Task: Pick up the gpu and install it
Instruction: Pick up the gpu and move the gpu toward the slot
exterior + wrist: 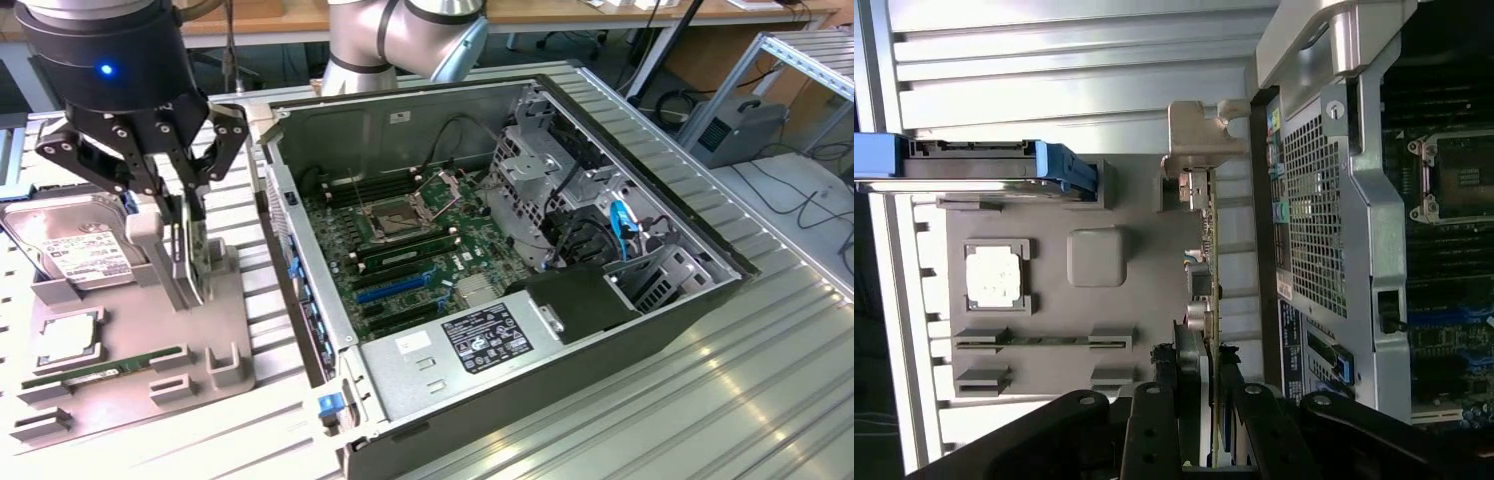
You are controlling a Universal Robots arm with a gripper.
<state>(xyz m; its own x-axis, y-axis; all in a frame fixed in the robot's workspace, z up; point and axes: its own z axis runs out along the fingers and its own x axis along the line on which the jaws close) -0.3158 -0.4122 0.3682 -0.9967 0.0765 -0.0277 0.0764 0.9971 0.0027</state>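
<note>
Hand (186, 212) clamped on the upright gpu (183, 268) in the grey tray (224, 335); hard drive's (74, 250) white label unreadable.

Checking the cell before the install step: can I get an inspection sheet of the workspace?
Surface: ribbed metal table with a grey holder tray on it.
Job's things: graphics card upright on edge in the tray; open computer case beside it.
Clutter: hard drive, processor chip, memory stick in the tray.
Grippers: gripper, jaws closed on the card's top.
Cables: blue cable and black cables inside the case.
Surroundings: desks behind; grey box on the floor, exterior view's right.
</note>
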